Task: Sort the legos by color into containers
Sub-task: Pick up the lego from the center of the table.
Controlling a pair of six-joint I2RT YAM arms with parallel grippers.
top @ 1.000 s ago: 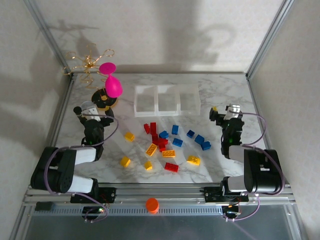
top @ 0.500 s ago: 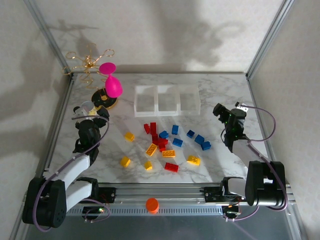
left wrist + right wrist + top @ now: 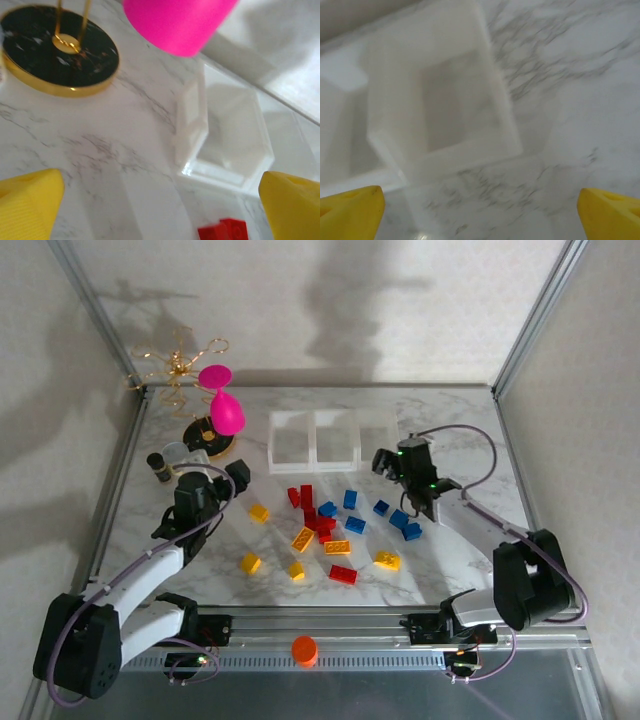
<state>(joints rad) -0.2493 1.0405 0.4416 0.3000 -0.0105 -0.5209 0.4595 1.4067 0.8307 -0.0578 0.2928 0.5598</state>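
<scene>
Just beyond right gripper point(image 3: 480, 212), containers point(image 3: 462, 156).

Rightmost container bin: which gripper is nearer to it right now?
Right. The right gripper is just at the rightmost bin's near edge, jaws open toward it; the left gripper is away past the leftmost bin, near the black-and-gold stand base.

legos point(image 3: 320, 523) lie scattered before the containers point(image 3: 315, 440).
</scene>
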